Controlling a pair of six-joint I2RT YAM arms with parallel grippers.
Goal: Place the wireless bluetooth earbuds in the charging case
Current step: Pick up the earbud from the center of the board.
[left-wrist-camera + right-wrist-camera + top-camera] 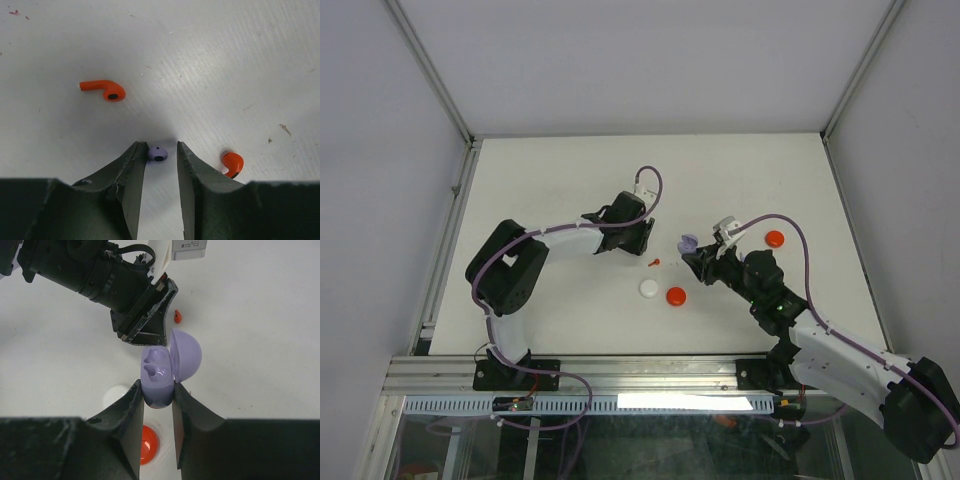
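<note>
The open pale purple plastic charging case (159,377) is held by the right fingers (131,410). Near it, on the bench (225,60), 1 pale purple earbud (158,153) is flanked by the narrowed left fingers (132,165); it is not yet clamped. Pickup is judged unfinished; closing the left fingers on the earbud is called for next.

left pincer (161,145) hemmed by 2 red earbuds (102,90), case (159,377) alongside

The left arm (560,240) and right arm (840,360) have white links, black joints, lilac cables (790,235); fingers (127,190) are dark, scuffed wedges.
</note>
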